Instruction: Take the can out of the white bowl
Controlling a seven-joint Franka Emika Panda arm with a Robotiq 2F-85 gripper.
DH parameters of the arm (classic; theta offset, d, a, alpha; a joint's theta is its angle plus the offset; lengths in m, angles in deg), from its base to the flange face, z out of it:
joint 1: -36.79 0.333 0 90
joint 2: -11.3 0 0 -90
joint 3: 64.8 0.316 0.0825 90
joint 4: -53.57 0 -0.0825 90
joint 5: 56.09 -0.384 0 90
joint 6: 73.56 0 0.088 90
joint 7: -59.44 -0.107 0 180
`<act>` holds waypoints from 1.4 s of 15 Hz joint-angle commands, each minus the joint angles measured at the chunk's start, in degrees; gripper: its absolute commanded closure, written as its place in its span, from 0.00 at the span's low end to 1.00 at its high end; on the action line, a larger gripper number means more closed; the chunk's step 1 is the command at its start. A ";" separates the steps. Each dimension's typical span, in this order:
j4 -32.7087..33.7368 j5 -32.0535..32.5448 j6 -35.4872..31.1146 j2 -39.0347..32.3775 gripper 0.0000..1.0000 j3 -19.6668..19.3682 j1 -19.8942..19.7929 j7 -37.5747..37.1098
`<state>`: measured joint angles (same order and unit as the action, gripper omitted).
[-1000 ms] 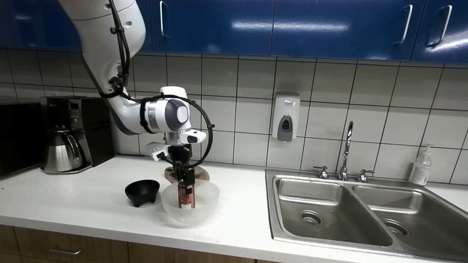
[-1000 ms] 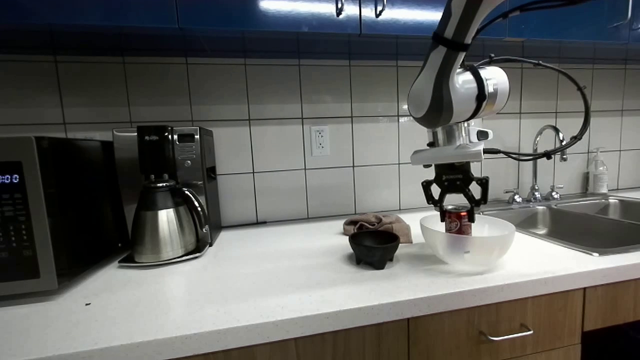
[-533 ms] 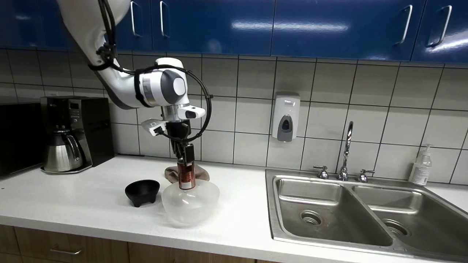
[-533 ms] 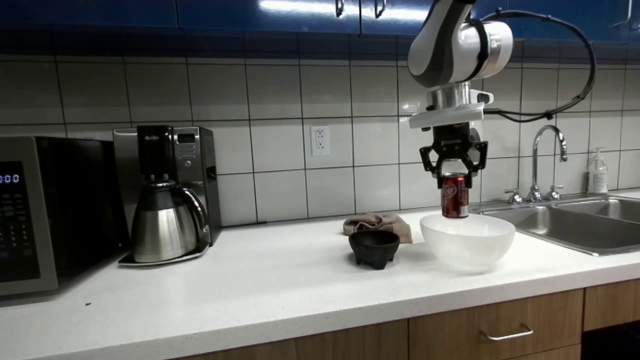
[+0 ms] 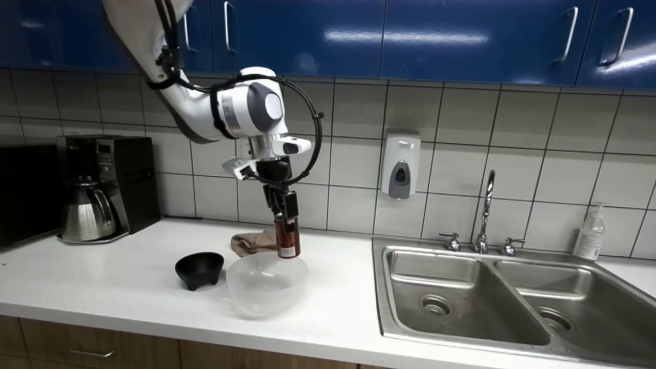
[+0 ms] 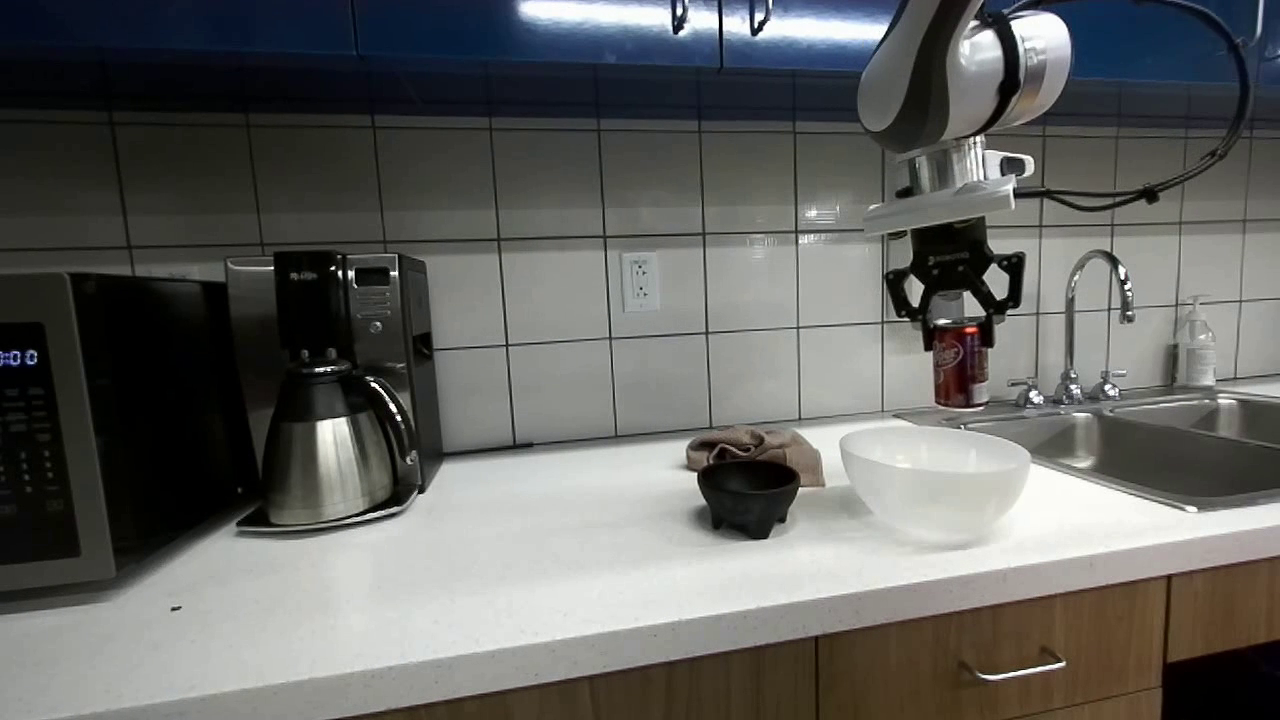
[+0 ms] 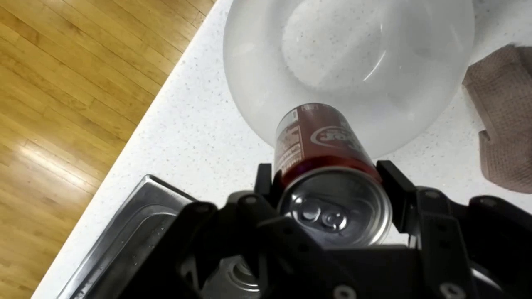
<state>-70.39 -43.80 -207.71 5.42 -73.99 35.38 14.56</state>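
Observation:
The red can [image 5: 288, 243] with the silvery top is held in the air, nearly upright. It also shows in an exterior view [image 6: 960, 375] and in the wrist view [image 7: 322, 139]. My gripper [image 5: 288, 220] is shut on its upper part, one finger on each side, as the wrist view [image 7: 326, 182] shows. The white bowl [image 6: 930, 495] stands on the counter with nothing visible inside. The can is above its rim level, toward the sink side. In the wrist view the can's lower end overlaps the near rim of the bowl [image 7: 253, 70].
The smaller black bowl [image 6: 748, 500] stands beside the white bowl. A brown cloth [image 5: 253, 242] lies behind them. The steel sink [image 5: 381, 292] with its faucet [image 5: 484, 215] is on the other side. A coffee maker [image 6: 335, 440] and a microwave [image 6: 150, 430] stand farther along the counter.
My gripper has lifted the can up out of the white bowl. In the last half second it has moved toward the sink side and slightly higher. The bowls have not moved.

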 commanded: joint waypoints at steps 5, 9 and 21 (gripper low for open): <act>6.33 2.16 1.91 -4.87 0.61 -3.59 -4.09 -0.95; 7.45 1.14 0.49 -7.91 0.61 -5.50 -5.45 0.26; 6.53 -4.91 -6.07 -16.40 0.61 -7.24 -7.63 2.87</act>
<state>-64.44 -46.05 -212.13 -10.50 -81.53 28.55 15.06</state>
